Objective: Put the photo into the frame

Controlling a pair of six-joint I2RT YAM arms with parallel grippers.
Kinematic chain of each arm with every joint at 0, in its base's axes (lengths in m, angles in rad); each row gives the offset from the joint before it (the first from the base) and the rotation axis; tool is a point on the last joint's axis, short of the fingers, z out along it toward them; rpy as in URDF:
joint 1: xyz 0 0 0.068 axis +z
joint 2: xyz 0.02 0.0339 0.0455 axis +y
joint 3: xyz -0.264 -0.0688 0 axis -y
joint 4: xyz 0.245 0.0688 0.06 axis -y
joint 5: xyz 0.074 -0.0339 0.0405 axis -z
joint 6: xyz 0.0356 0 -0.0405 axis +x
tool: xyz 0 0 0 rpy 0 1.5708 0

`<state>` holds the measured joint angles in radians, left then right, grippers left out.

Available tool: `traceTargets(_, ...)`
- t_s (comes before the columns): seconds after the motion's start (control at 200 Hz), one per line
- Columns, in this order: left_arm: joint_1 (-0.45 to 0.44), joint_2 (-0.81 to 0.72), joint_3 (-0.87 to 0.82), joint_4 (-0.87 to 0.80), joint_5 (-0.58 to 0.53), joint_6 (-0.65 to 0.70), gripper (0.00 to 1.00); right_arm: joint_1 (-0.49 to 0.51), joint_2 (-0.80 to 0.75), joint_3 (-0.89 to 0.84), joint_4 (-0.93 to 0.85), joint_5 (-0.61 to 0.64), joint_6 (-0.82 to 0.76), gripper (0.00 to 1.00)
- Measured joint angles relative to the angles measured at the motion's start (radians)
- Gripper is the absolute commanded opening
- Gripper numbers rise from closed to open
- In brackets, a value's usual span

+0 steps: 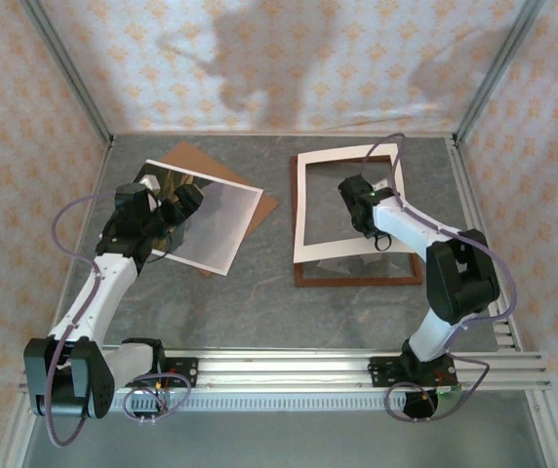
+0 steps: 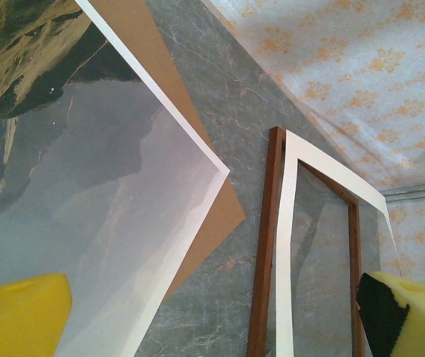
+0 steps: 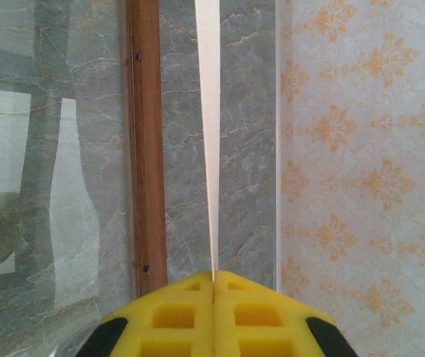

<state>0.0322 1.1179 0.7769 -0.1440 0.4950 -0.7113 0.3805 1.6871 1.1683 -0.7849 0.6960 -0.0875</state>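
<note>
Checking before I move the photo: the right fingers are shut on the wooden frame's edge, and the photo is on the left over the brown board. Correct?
Not quite. The right fingers are shut on the white mat, not the frame. The right wrist view shows the mat's thin edge pinched between them, with the frame beside it. The photo is on the left over the brown board.

The left arm (image 1: 103,283) reaches up the worktop's left side, its hand (image 1: 175,214) spread wide, yellow fingertips (image 2: 19,316) far apart. The right arm (image 1: 455,283) folds at the elbow by the right edge, its hand (image 3: 214,288) pinched tight on a white mat's (image 3: 209,111) thin edge.
</note>
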Motion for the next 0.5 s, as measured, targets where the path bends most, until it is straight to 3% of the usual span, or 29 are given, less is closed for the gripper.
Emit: traceTargets(0.501,-0.024,0.045,0.0,0.024,0.022,-0.023,1.0,-0.002,0.0,-0.077,0.0,0.023,-0.029,0.05)
